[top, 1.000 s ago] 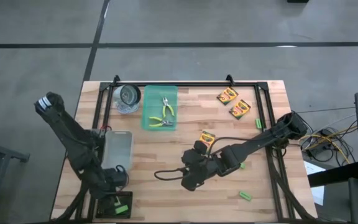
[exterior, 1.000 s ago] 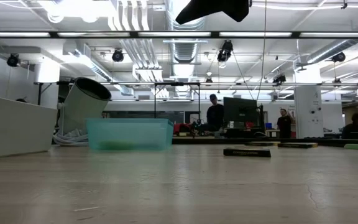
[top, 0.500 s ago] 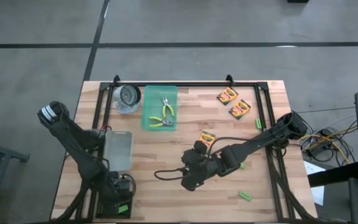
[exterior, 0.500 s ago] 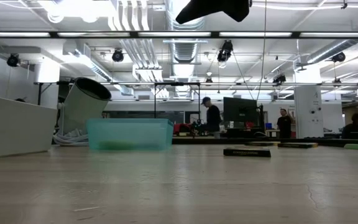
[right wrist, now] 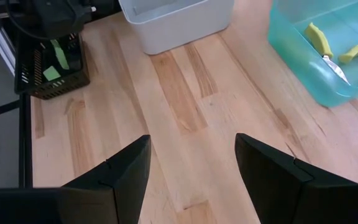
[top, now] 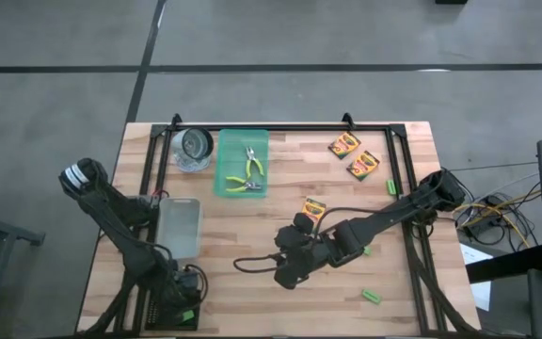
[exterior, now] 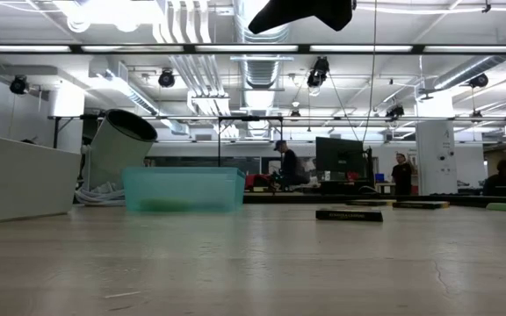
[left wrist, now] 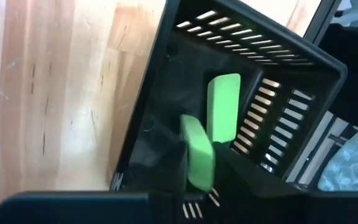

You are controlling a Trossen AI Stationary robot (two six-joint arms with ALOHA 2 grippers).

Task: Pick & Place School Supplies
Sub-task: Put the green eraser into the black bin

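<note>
At lower left I have the left gripper [top: 188, 306] over the black slotted basket [top: 163, 315], opening to let go of one green block [left wrist: 197, 153] beside another [left wrist: 224, 115] lying inside, presumably to sort blocks there. Mid-frame, my right gripper [top: 285, 273] hovers released over bare wood; pliers [top: 248, 171] sit in the teal tray [top: 224, 160], crayon boxes [top: 355, 155] upper right.

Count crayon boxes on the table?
3. Two crayon boxes lie near the far right corner; one lies mid-table beside the right arm. None look hidden.
</note>
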